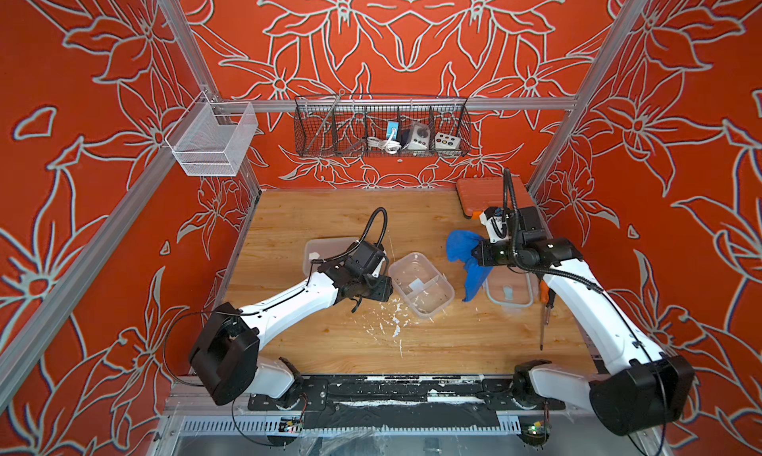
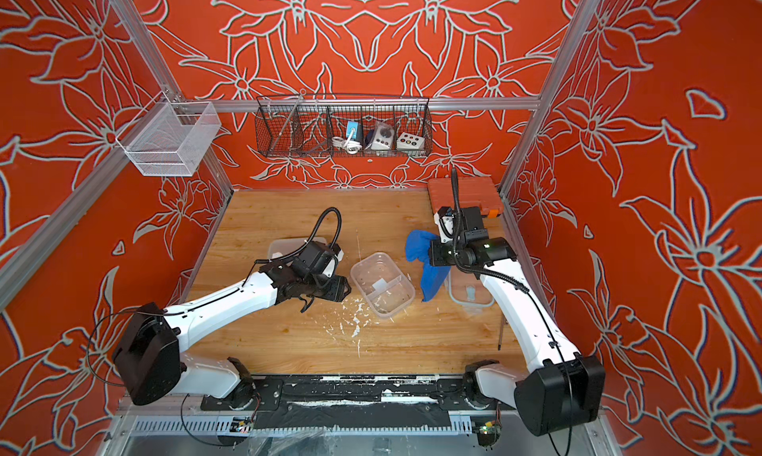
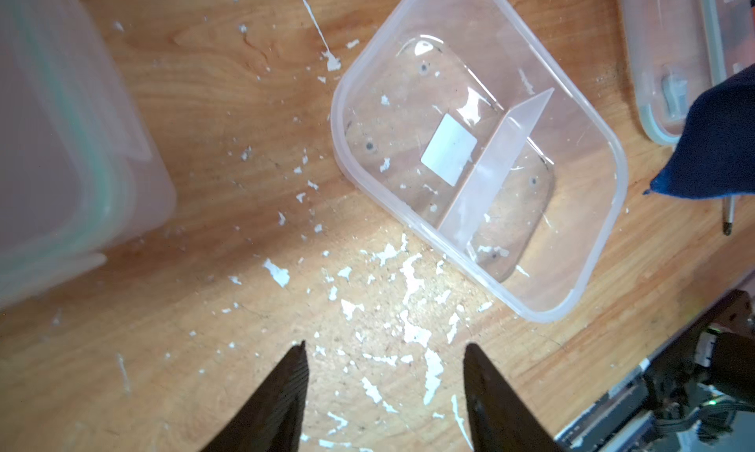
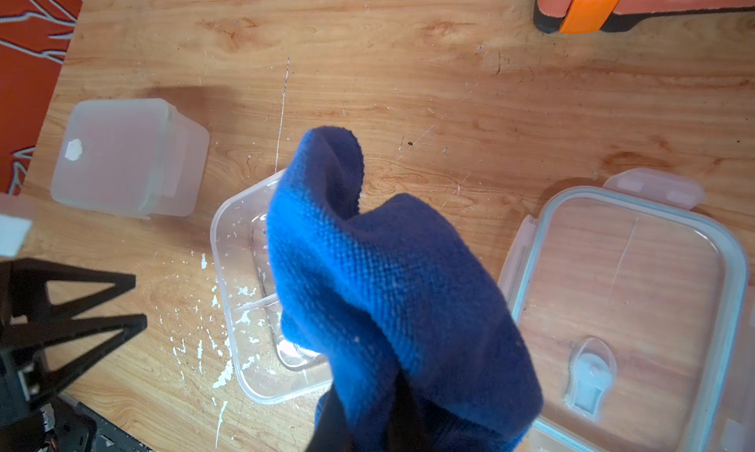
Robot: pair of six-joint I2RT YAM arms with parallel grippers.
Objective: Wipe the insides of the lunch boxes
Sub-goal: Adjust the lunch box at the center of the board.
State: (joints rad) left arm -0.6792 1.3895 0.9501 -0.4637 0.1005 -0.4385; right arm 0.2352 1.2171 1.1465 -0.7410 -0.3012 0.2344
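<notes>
Count, placed from the divided lunch box [image 1: 420, 285]:
- Lunch boxes: two. The divided one sits open at mid-table, with one partition and one white sticker [image 3: 448, 149] on its floor. The second lunch box [image 4: 122, 156] is frosted and sits just to the left of it, close by, partly under my left wrist in both top views.
- Loose lid [image 4: 629, 290]: one, flat on the table to the right of the divided box, close by, not touching.
- Blue cloth [image 4: 388, 290]: one.
- Screwdriver [image 1: 544, 314]: one, beyond the lid.
- Orange tool case [image 1: 488, 194]: one, far back right.
- White flakes [image 3: 412, 290]: many, on the wood in front of the divided box; a few lie inside it.

Left gripper [image 3: 386, 347]: jaws spread partway, nothing between them. It hangs over the flakes just left of the divided box and is clear of its wall.

Right gripper [image 1: 478, 255]: clamped tight on the blue cloth. The cloth hangs bunched in the air between the divided box and the lid. I cannot tell whether its lower tip touches the table.
</notes>
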